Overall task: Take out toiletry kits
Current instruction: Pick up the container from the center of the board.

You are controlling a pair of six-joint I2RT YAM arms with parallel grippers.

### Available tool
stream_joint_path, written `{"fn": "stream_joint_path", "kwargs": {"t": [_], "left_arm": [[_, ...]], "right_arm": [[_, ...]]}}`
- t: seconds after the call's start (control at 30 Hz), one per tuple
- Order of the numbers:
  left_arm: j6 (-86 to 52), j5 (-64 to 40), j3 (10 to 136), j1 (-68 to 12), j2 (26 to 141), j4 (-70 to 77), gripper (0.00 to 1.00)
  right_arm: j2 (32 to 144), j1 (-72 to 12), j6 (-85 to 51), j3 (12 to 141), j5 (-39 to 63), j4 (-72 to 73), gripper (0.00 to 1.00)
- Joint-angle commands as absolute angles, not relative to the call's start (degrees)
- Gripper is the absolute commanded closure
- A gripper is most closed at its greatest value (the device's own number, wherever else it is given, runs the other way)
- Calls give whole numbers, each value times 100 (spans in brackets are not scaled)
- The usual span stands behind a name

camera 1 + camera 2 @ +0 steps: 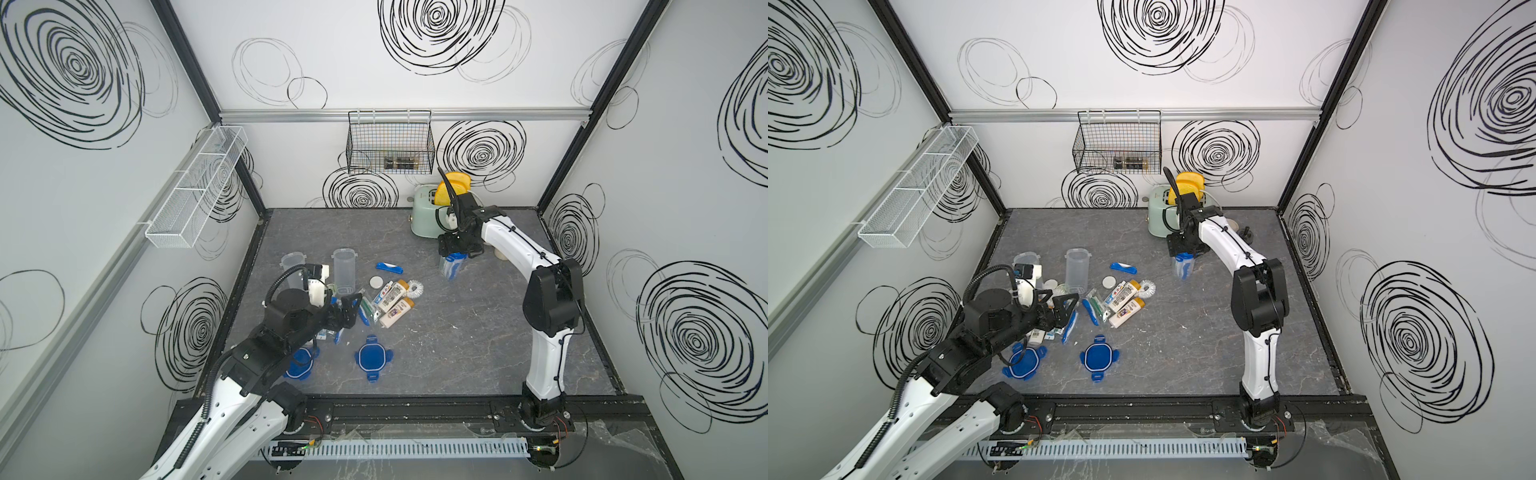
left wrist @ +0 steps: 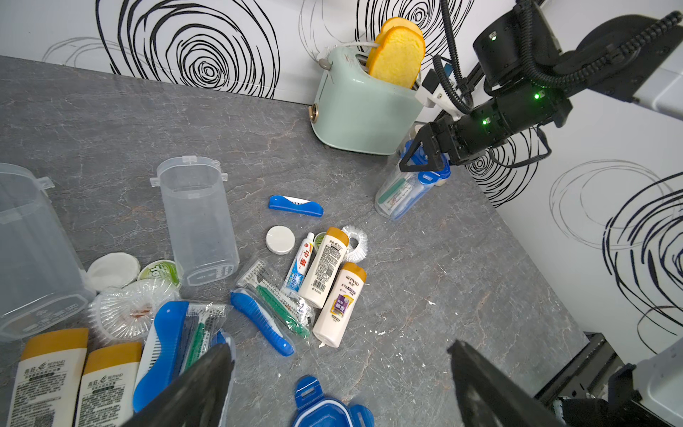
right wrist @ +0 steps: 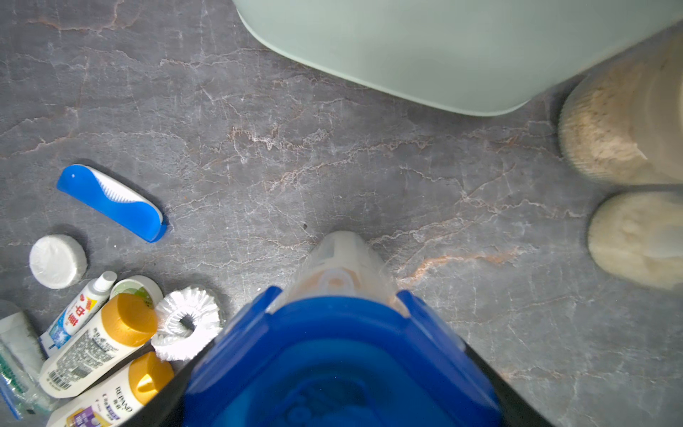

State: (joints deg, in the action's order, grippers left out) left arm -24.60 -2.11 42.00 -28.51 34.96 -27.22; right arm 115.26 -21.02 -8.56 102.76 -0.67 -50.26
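My right hand [image 1: 455, 249] at the lidded container [image 1: 451, 269].
In both top views toiletry kits [image 1: 392, 301] lie loose on the surface [image 1: 457, 340] just ahead of my left hand [image 1: 353, 309]. Left wrist: its fingers [image 2: 192, 388] stand apart. Right wrist: blue lid [image 3: 340, 355] inside that hand; clamped or not, I cannot tell.

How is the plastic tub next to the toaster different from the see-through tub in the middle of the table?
The lidded tub beside the toaster wears a blue lid; the middle tub has no lid. The lidded tub is packed with toiletries; the middle tub is empty. The right gripper straddles the lidded tub's top; nothing touches the middle tub. Both are tall, clear plastic.
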Motion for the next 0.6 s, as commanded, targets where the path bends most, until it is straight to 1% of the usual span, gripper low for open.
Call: {"fn": "stream_joint_path", "kwargs": {"t": [0.0,0.1,0.27,0.37,0.57], "left_arm": [[-2417,-185,4148,-2872,3498,-2670,4],[-2420,-191,4148,-2870,3504,-2662,4],[-2418,-211,4150,-2868,3507,-2645,4],[-2415,-237,4139,-2861,3522,-2637,4],[-2418,-246,4140,-2858,3529,-2637,5]], "right_arm": [[11456,-2145,-950,10467,-16,-5275,28],[11169,-2178,-1031,10336,148,-5392,31],[10311,-2399,-1114,9404,252,-5187,31],[9899,-2550,-1245,8886,131,-5059,31],[9584,-2697,-1517,8254,150,-4742,32]]}}
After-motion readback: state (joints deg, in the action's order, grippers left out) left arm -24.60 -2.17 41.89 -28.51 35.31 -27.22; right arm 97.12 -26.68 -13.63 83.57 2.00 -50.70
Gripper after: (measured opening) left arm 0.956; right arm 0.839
